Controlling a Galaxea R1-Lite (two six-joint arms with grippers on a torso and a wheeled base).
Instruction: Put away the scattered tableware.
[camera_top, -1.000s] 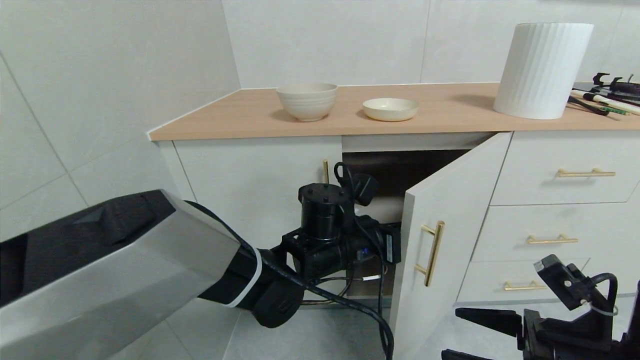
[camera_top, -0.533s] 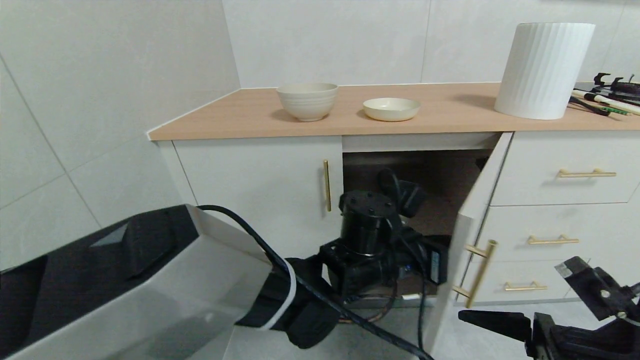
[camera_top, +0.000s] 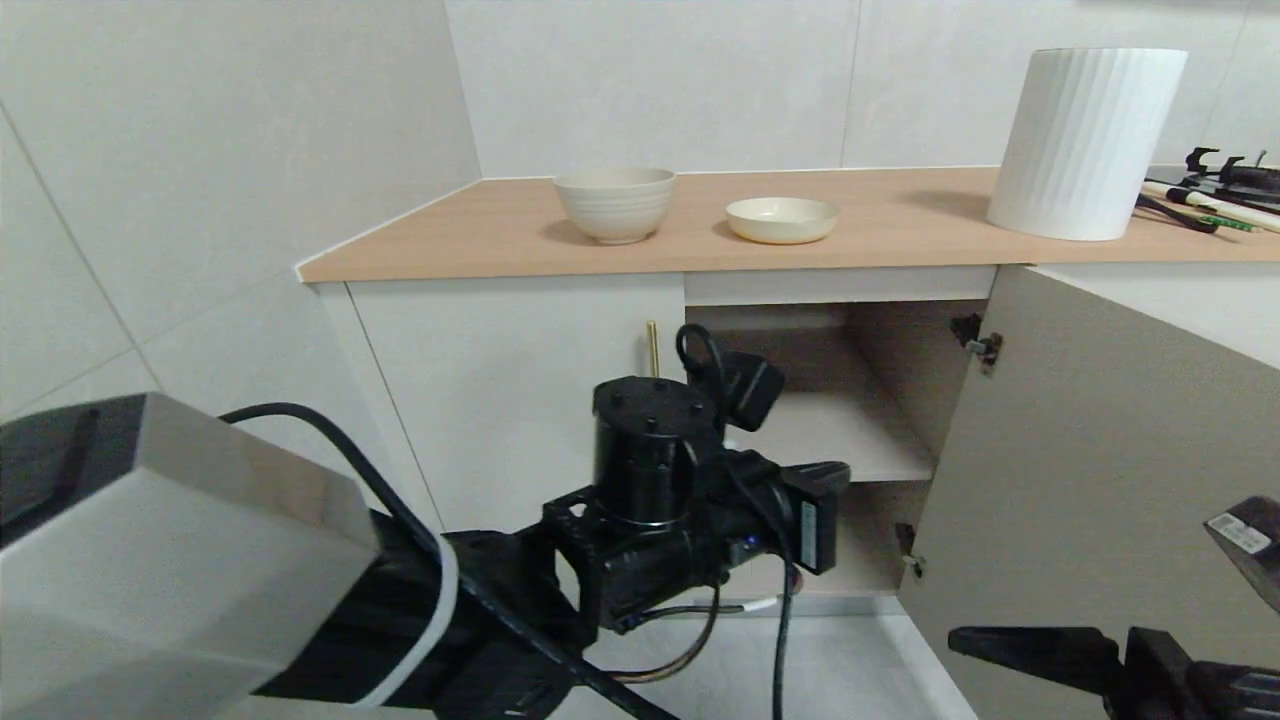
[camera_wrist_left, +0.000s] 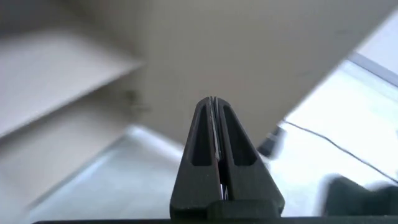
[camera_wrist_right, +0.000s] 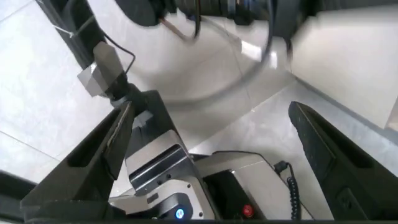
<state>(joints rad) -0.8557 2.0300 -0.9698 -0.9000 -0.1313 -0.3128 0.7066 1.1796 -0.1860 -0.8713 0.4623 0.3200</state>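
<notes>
A pale ribbed bowl (camera_top: 615, 203) is sitting on the wooden countertop (camera_top: 450, 245), close to the corner where the tiled walls are meeting. Near it, on its right, a shallow cream dish (camera_top: 781, 218) is resting on the same surface, apart from the bowl. Both are lying upright and nothing is touching them.

Farther right, a tall white ribbed canister (camera_top: 1085, 140) is standing on the counter. Beyond it, a handful of dark and light utensils (camera_top: 1210, 195) is lying at the edge of the scene, too small to tell apart.

Below the dish, a cabinet door (camera_top: 1080, 450) is hanging wide open on its right-hand hinges, showing its plain inner face. Inside the cabinet, a pale shelf (camera_top: 830, 440) is showing. The neighbouring door on the left is sitting shut, with a brass handle (camera_top: 651, 345) peeking out above the robot's wrist.

The left arm (camera_top: 660, 480) is hanging in front of the open cabinet, below the counter. In the left wrist view, the left gripper (camera_wrist_left: 212, 106) is pointing towards the shelf and door, its two dark fingers pressing flat together with nothing between them.

The right gripper (camera_wrist_right: 211, 109) is hovering low over the tiled floor, in front of the open door. Its fingers are spreading wide apart and gripping nothing.
</notes>
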